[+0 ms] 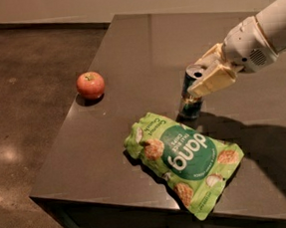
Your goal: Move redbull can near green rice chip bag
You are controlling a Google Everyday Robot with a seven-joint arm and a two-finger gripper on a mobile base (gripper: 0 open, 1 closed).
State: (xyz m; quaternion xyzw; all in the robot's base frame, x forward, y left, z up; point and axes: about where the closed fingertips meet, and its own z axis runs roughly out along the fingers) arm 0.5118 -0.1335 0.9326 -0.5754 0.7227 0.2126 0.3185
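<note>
**Camera view: can is beside the bag, release is under way**

- Gripper (197, 79) comes in from the right, over the dark table (142, 46). Its two tan fingers (211, 81) sit either side of the can's upper half and are opening.
- Redbull can (188, 105): roughly upright with a slight lean. It is at the table surface, but I can't tell whether the base is resting or just off it.
- Green rice chip bag (189, 157) lies flat near the front edge of the table. The can is just beside the bag's upper edge, apart from it or barely touching; I can't tell which.
- Apple (90, 84) sits well off to the left by the table edge and is not involved.

Status, as a judgement: the "near" condition looks met already. What remains is to finish letting go and back the arm away. The risk is that the lean tips the can onto the bag when it is let go.
</note>
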